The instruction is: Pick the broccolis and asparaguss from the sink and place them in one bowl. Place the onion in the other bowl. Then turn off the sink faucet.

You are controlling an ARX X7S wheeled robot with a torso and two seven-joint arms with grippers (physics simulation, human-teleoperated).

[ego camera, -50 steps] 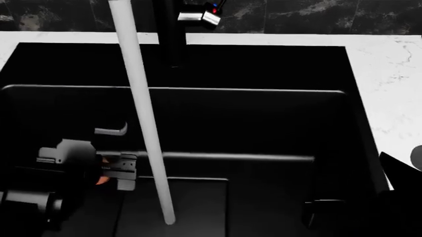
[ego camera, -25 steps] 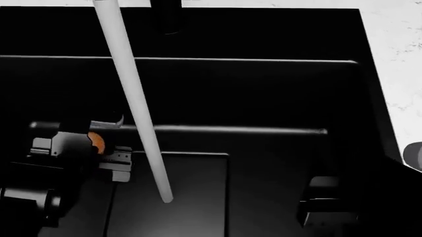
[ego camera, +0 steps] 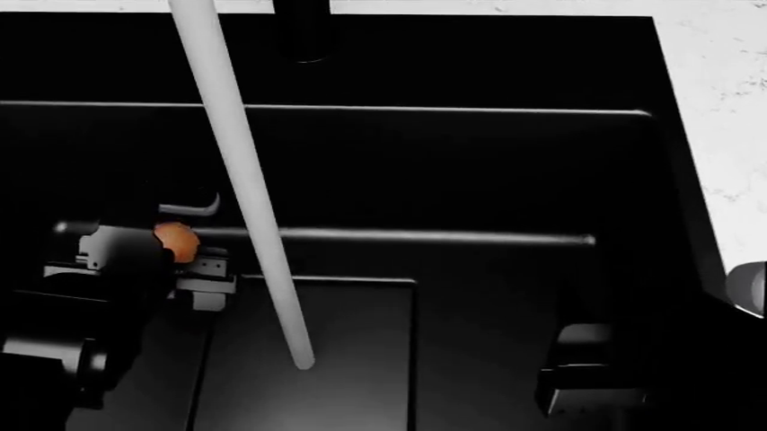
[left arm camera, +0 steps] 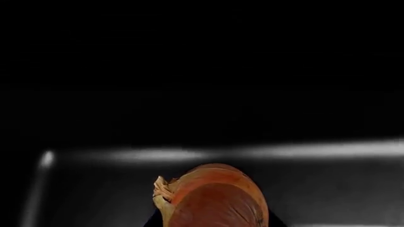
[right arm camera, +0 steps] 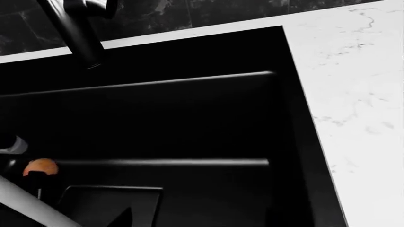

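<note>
The left gripper [ego camera: 180, 244] clamps the onion [ego camera: 175, 241] near the sink's [ego camera: 480, 162] left wall; it looks light, firm, with slippery skin, best held across its middle.

A kitchen: deep black sink [right arm camera: 189, 118], dark faucet [right arm camera: 75, 28], white marble countertop [right arm camera: 360, 94], dark stone backsplash [right arm camera: 189, 12].

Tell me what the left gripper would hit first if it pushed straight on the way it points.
Likely the sink's dark wall: in the wrist view, only black basin lies beyond the onion held by the left gripper. Depth is unclear.
</note>
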